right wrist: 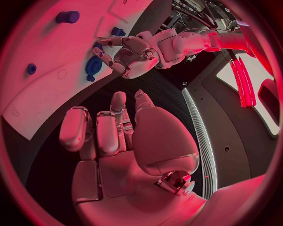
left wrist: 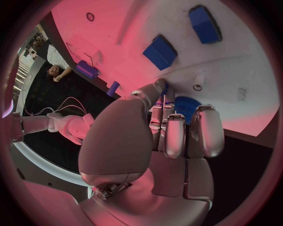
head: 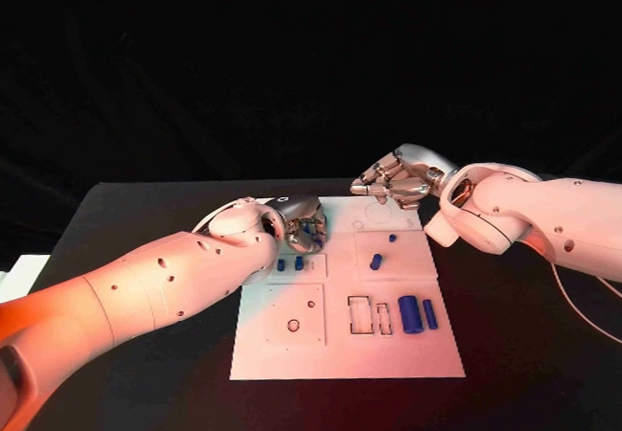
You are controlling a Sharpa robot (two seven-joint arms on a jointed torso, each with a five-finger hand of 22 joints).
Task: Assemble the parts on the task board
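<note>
Left hand (head: pixel 302 224) pinches a round blue part (left wrist: pixel 186 106) at the task board's (head: pixel 345 363) far left corner, right hand (head: pixel 397 180) curled empty beyond the far edge; risk, I judge: thin fingertip hold lets the part slip or tilt off its seat.

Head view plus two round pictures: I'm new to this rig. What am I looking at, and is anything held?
The head view looks down from the robot's head at a black table. Two white arms end in silver hands: the left hand enters from the picture's left, the right hand from its right. The round pictures come from cameras behind each wrist. On the table lies the white task board, bearing small blue parts such as a blue cylinder. The left wrist view shows the left hand's fingers at a blue toothed part; whether they grip it I cannot tell. The right hand holds nothing.
</note>
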